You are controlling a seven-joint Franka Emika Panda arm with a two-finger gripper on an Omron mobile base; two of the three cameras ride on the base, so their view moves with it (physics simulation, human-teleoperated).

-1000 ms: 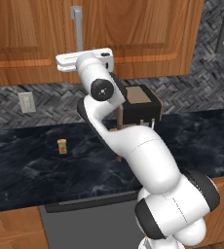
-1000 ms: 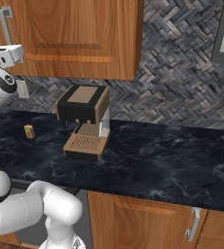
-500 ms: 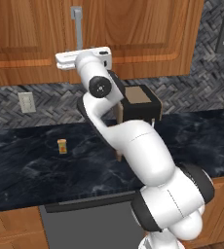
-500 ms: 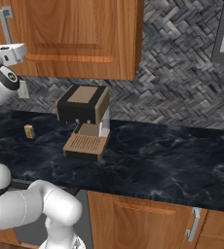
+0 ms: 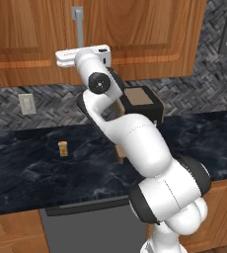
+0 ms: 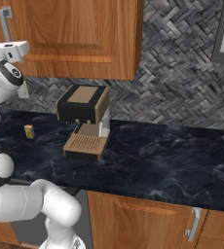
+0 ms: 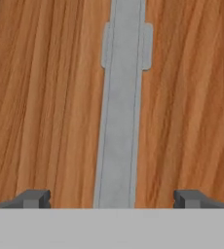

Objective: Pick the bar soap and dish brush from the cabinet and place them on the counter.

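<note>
The brown wood cabinet (image 5: 135, 29) is closed, so the bar soap and dish brush are hidden behind its door. My gripper (image 5: 80, 48) is raised against the door at the lower end of the grey bar handle (image 5: 77, 22). In the hand view the handle (image 7: 121, 121) runs straight up the middle of the wood panel. My gripper (image 7: 112, 198) is open, with one dark fingertip on each side of the handle and apart from it. The black marble counter (image 5: 26, 168) lies below.
A brown and black coffee machine (image 6: 84, 121) stands on the counter (image 6: 172, 160) against the herringbone wall. A tiny orange-yellow block (image 5: 63, 148) sits to its left. A wall outlet (image 5: 25, 104) is under the cabinet, and a dishwasher front (image 5: 86, 227) is below the counter.
The arm has shifted slightly, and its hand has edged a little up at the cabinet handle. The jaws stay open and the door stays closed.
</note>
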